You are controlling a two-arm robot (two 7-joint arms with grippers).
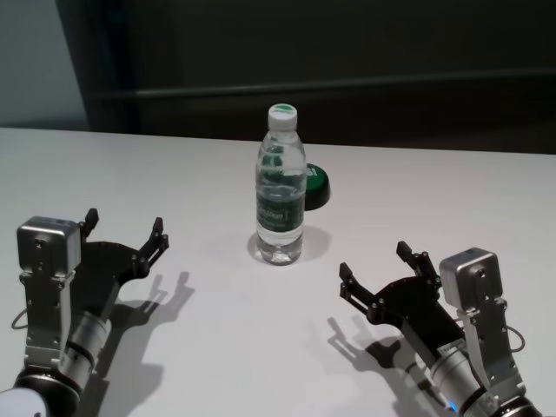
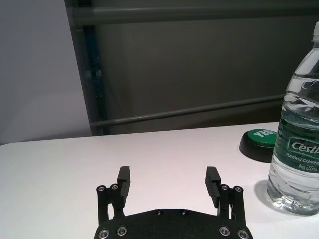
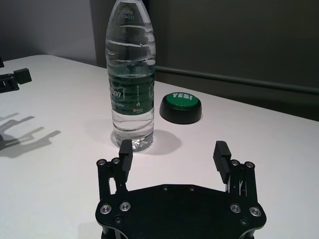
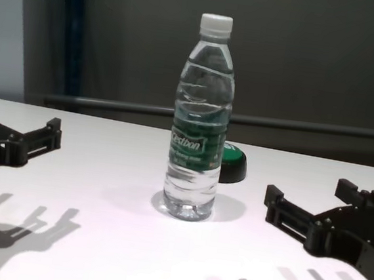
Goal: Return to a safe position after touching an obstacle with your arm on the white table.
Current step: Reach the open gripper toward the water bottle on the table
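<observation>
Head view first: your white table point(image 1: 130, 165) fills the frame, its far edge running along a dark wall. The bottle point(image 1: 281, 187) stands upright near the middle of the surface, a bit toward the far edge, with the green push-button point(image 1: 316, 186) just behind it on its right, partly hidden.

Left gripper point(image 1: 124, 234) sits toward the near left corner, right gripper point(image 1: 387, 268) toward the near right corner. Both hover low over the surface, fingers spread wide, nothing between them, and both are well apart from the bottle. You see the same in the wrist views: left gripper point(image 2: 169, 182) gaping and empty, right gripper point(image 3: 173, 155) gaping and empty, pointing toward the bottle point(image 3: 130, 79).

Handling, judged: the bottle looks nearly full, so fairly heavy for its size, but tall on a narrow base, so a knock high up would likely tip it. Thin clear plastic, smooth and probably slippery, gives under squeeze. If you had to grip it, take the labelled band point(image 4: 197, 148), mid-body, not the cap point(image 4: 216, 25).

Hard to make out: the near edge of the surface is cut off, the arms are mostly out of frame, and the button's base is partly blocked by the bottle. Whether the arms count as safely parked, you can't confirm.
</observation>
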